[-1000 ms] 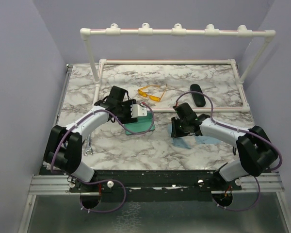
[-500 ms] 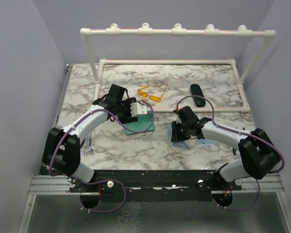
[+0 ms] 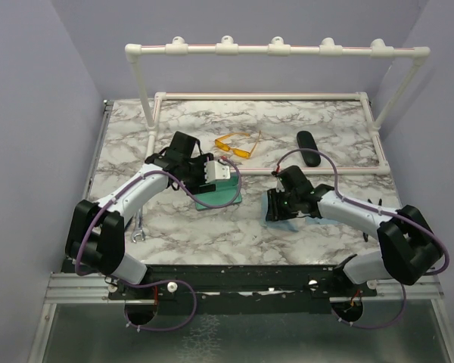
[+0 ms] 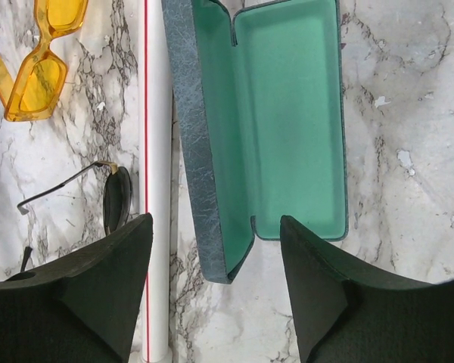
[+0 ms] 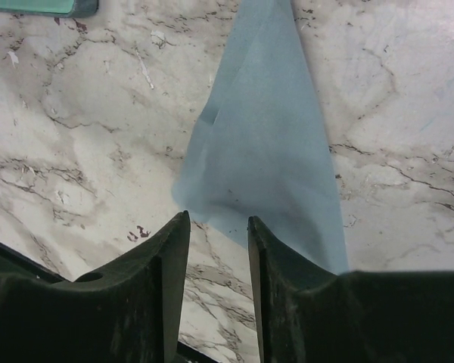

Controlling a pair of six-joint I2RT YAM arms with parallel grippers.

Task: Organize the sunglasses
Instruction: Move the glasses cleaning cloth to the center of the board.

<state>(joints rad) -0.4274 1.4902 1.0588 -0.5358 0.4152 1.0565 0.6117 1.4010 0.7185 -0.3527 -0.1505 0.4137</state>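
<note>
On the marble table [image 3: 325, 121] my left claw [image 4: 216, 227] hangs wide open and empty over the open case [image 4: 287, 113]. My right claw [image 5: 217, 219], jaws slightly parted, grips nothing above the blue cloth [image 5: 265, 136]. Across the white pipe [image 4: 157, 151] from the case lie the yellow sunglasses [image 4: 38, 76] and, nearer that claw, the dark pair [image 4: 117, 198].
</note>
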